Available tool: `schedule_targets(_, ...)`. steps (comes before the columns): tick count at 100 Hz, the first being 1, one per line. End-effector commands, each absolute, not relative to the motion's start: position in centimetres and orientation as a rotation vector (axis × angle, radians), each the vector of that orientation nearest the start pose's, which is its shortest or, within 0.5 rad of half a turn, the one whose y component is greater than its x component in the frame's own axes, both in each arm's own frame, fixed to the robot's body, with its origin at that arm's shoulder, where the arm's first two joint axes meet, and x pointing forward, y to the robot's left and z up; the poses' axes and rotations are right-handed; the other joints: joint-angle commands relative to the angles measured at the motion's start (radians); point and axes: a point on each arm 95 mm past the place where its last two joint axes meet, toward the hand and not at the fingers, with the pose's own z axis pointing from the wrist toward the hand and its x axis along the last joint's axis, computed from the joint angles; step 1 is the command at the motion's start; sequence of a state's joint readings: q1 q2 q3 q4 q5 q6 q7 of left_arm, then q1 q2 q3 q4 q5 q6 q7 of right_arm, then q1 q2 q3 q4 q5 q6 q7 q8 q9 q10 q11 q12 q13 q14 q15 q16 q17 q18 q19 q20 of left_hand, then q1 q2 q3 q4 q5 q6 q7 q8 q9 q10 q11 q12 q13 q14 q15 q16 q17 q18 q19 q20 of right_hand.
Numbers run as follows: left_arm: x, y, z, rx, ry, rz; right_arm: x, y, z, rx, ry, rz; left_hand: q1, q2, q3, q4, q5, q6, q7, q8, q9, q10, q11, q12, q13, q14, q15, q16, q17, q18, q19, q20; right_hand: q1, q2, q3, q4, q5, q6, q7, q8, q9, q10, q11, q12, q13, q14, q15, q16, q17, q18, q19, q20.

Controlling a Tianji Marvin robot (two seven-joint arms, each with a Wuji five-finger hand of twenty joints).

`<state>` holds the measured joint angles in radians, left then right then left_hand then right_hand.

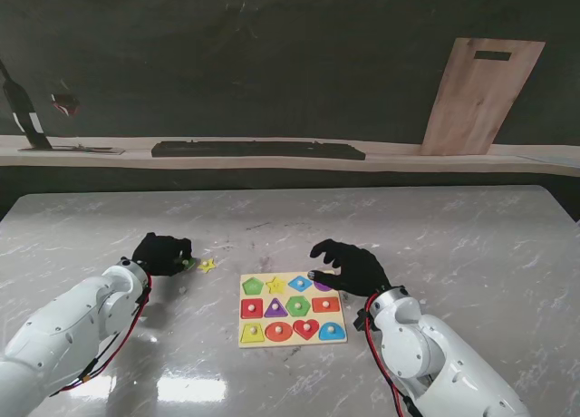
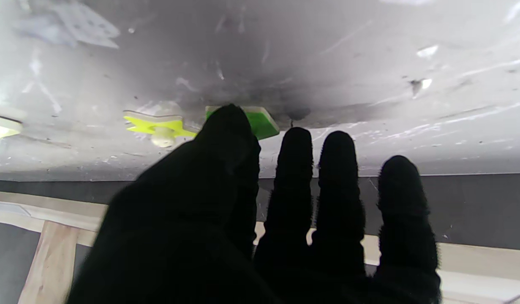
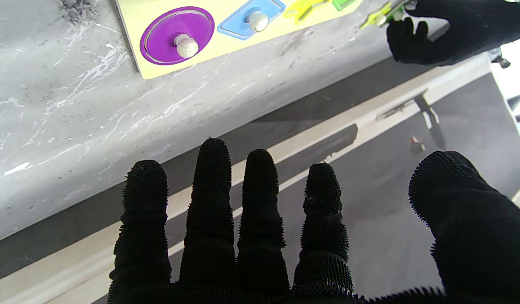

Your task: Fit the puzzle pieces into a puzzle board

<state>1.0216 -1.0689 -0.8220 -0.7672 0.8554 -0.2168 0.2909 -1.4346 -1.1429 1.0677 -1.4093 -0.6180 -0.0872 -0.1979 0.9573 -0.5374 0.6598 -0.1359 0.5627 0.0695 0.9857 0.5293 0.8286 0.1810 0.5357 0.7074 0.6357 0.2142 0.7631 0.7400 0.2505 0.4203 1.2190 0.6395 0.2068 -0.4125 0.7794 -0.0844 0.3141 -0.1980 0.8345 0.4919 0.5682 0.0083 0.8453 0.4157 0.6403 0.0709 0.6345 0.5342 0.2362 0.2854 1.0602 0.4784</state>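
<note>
On the grey marbled surface (image 1: 435, 236) a square yellow wooden puzzle board (image 1: 292, 308) lies flat between the two arms, nearer to me than the middle. All but two of its recesses, in three rows of four, hold coloured knobbed shapes, among them a red heart piece (image 1: 306, 328) in the nearest row and a purple round piece (image 3: 177, 29) in the far right corner, beside a blue diamond piece (image 3: 251, 20).

The left robot hand (image 1: 163, 252), in a black glove, rests on the surface well left of the board with its fingers curled down. In its wrist view the thumb covers part of a green flat puzzle piece (image 2: 262, 121) lying on the surface; I cannot tell whether the fingers actually grip it or only touch it. Just beside it, toward the board, lies a yellow star-shaped puzzle piece (image 2: 156, 123) with a pale knob (apart from the fingers, untouched).

The right robot hand (image 1: 352, 265), also in a black glove, hovers at the board's far right corner, fingers spread apart and holding nothing; its wrist view shows all five fingers (image 3: 211, 202) separated.

Along the far wall runs a pale ledge carrying a long black bar (image 1: 258, 150), and a light wooden board (image 1: 480, 95) leans against the wall to the right.
</note>
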Motion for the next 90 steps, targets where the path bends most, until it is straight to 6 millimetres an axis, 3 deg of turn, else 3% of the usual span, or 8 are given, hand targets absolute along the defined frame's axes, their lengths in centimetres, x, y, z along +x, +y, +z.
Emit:
schedule_targets(1,50.7,8.8,-38.9,-1.164,1.613,-1.322,42.1,3.1,-34.9,-2.0,-1.755,-2.464,0.043,-0.01,-0.016,-0.054,0.04,-0.029,0.057,-0.009,0.047,0.003,-0.022,0.032,0.029,-0.02,0.033,0.021,0.013,-0.058,0.037,0.027,-0.015,0.014,-0.013,0.038,0.016,-0.03,0.004,0.014,0.016,-0.024,0.014,0.008,0.015,-0.012,0.014,0.011,-0.007,0.002,0.015,0.016)
schedule_targets(51,50.9,8.4,-39.2,-1.18,1.648,-1.31,42.2,3.0,-34.9,-2.002,-1.758,-2.462,0.021,-0.029,-0.012,-0.059,0.108,0.009,0.064,-0.052,0.1,0.044,0.015,0.022,0.084,0.003,0.082,0.032,0.054,-0.028,0.076,0.048,-0.014,0.013,-0.013,0.038,0.017,-0.029,0.004,0.014,0.016,-0.025,0.014,0.008,0.016,-0.012,0.014,0.011,-0.007,0.003,0.016,0.016)
schedule_targets(71,51.0,8.1,-39.5,-1.186,1.686,-1.284,42.2,3.0,-34.9,-2.007,-1.754,-2.461,-0.008,-0.047,0.062,-0.06,0.104,0.019,0.099,-0.032,0.108,0.056,0.06,0.048,0.085,0.003,0.115,0.049,0.054,-0.022,0.084,0.058,-0.015,0.013,-0.012,0.038,0.016,-0.031,0.004,0.014,0.016,-0.025,0.014,0.008,0.016,-0.013,0.014,0.011,-0.007,0.003,0.015,0.016)
schedule_targets(90,51.0,7.8,-40.0,-1.193,1.695,-1.276,42.2,3.0,-34.9,-2.01,-1.752,-2.463,-0.068,-0.099,0.22,-0.054,0.12,0.015,0.129,0.012,0.148,0.064,0.079,0.113,0.109,0.003,0.157,0.073,0.071,-0.013,0.105,0.073,-0.015,0.013,-0.011,0.038,0.017,-0.029,0.004,0.014,0.016,-0.024,0.014,0.008,0.016,-0.013,0.014,0.011,-0.007,0.003,0.016,0.016)
